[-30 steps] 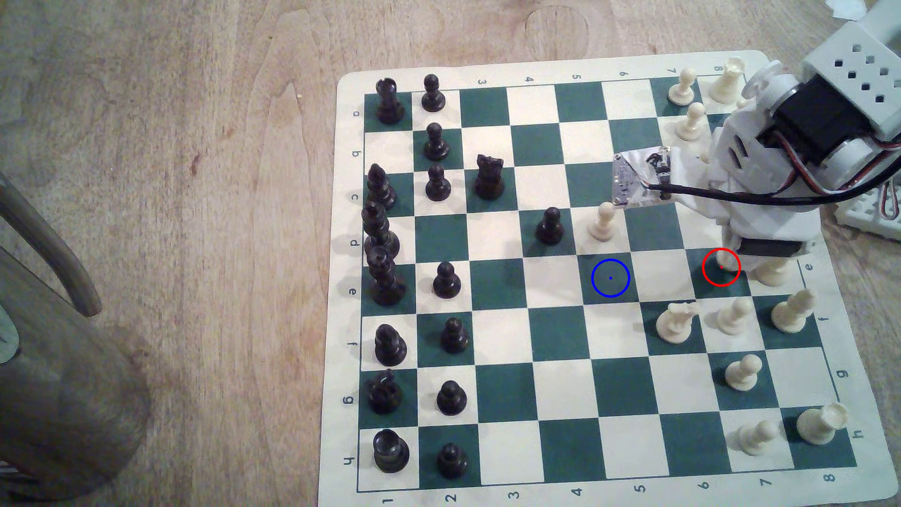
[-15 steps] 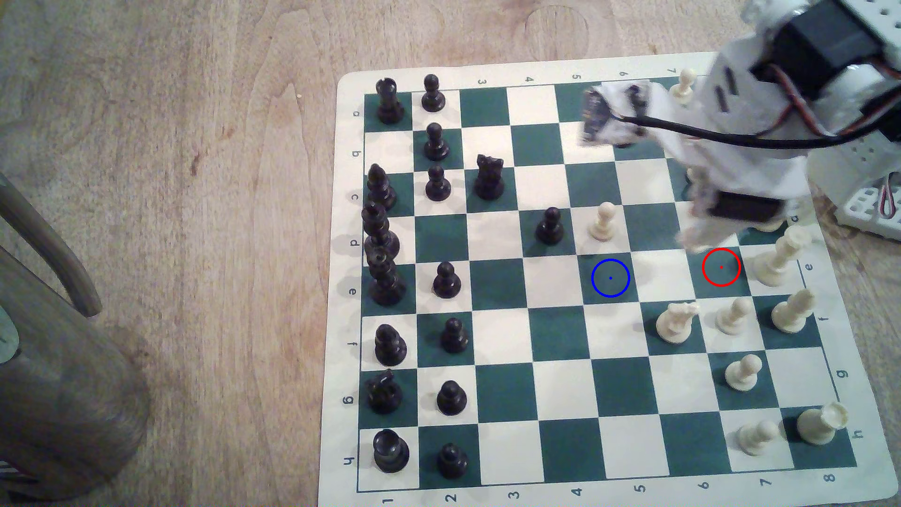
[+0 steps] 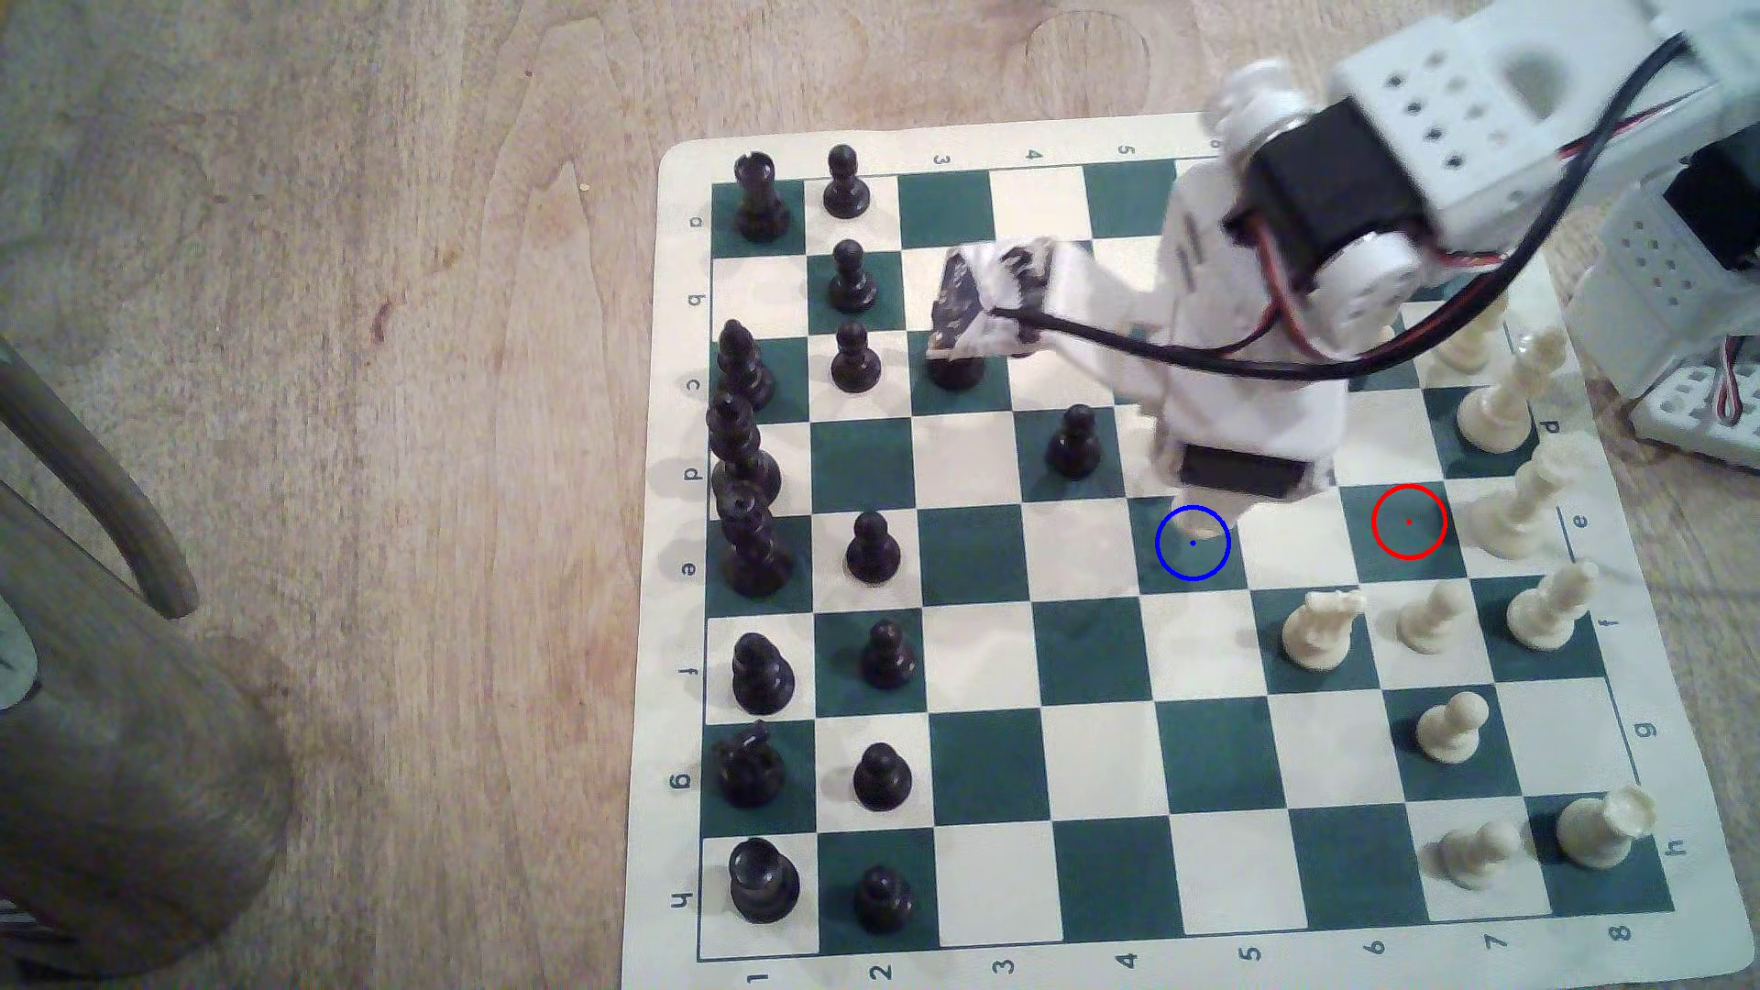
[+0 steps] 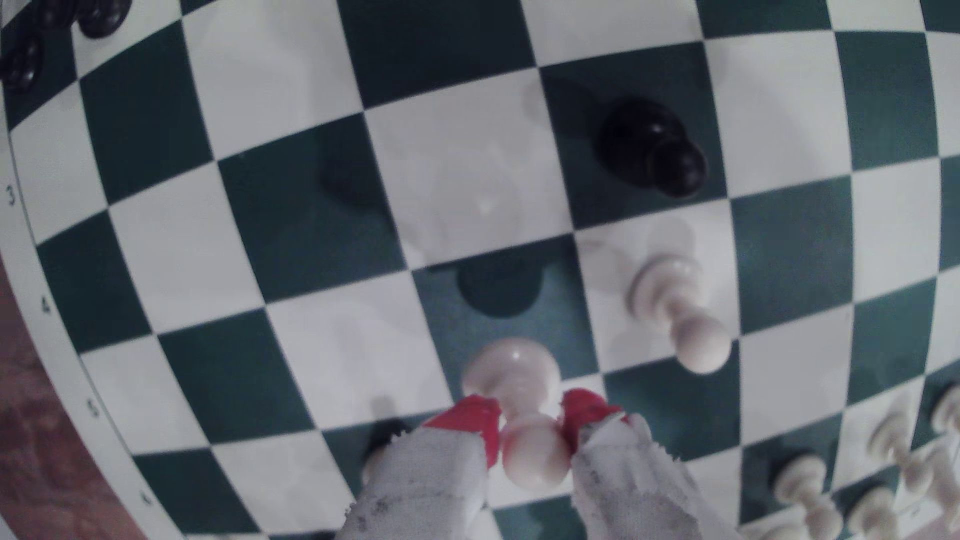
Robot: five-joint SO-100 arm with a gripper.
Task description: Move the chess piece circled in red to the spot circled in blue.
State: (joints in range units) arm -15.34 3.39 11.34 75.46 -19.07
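Observation:
In the wrist view my gripper (image 4: 532, 420) is shut on the neck of the cream pawn (image 4: 511, 374), one red-tipped finger (image 4: 467, 415) on each side. The pawn hangs above a dark green square, its round shadow on that square. In the exterior view the gripper (image 3: 1214, 519) stands at the far right edge of the blue-ringed spot (image 3: 1192, 543), and the arm hides most of the pawn. The red-ringed square (image 3: 1409, 522) holds no piece.
A black pawn (image 3: 1074, 443) stands one square diagonally from the spot. Another cream pawn (image 4: 675, 311) stands on the adjoining white square. A cream knight (image 3: 1319, 628) and tall cream pieces (image 3: 1514, 514) crowd the exterior view's right. Black pieces (image 3: 752, 552) line the board's left columns.
The gripper lifted the pawn off the red-ringed square and swung with it toward the exterior view's left. It now stands at the blue ring, and the red-ringed square is bare.

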